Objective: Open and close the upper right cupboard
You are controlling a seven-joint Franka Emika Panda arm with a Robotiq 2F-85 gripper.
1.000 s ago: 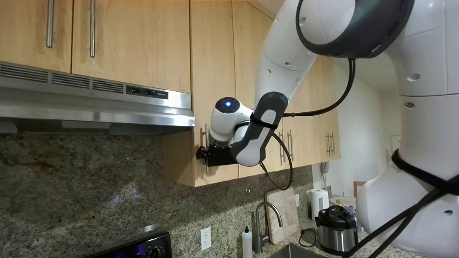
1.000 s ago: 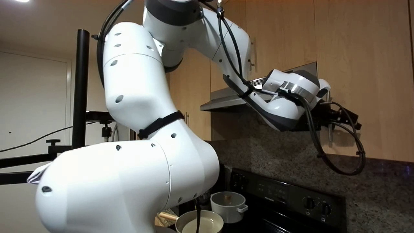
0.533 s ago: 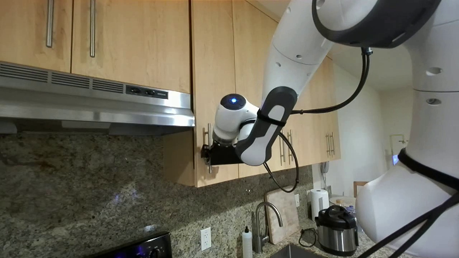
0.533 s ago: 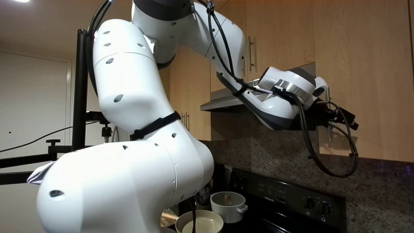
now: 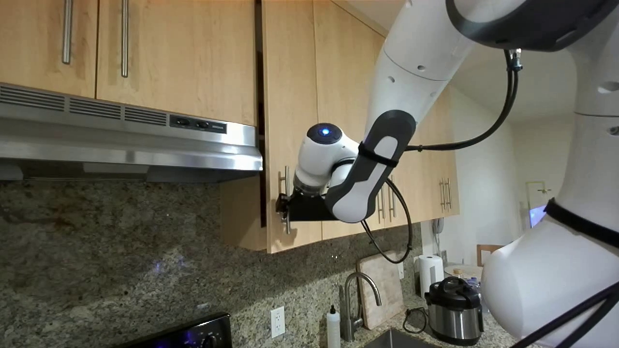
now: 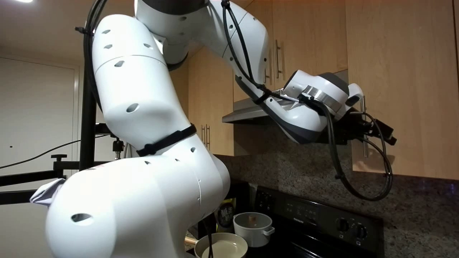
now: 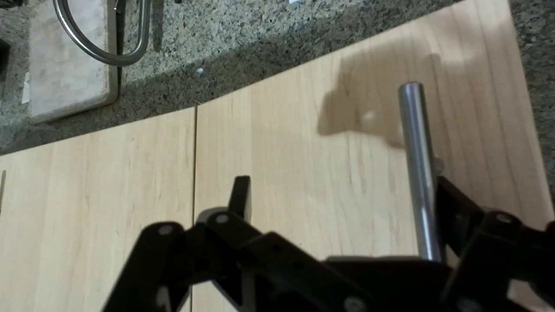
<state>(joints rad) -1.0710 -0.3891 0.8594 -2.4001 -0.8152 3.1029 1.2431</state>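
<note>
Cupboard stands ajar, upper middle of frame in an exterior view, dark gap down its left edge. In the wrist view gripper spread wide, handle between its fingers, just beside the one at frame right.

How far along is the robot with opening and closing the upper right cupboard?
Just begun: the upper right cupboard stands slightly ajar, a dark gap showing along its handle-side edge. In hand: the open gripper straddles the bar handle, close to it on one side, apparently to pull. Left: with only that narrow gap showing, the cupboard probably has yet to be opened wider, then closed.
</note>
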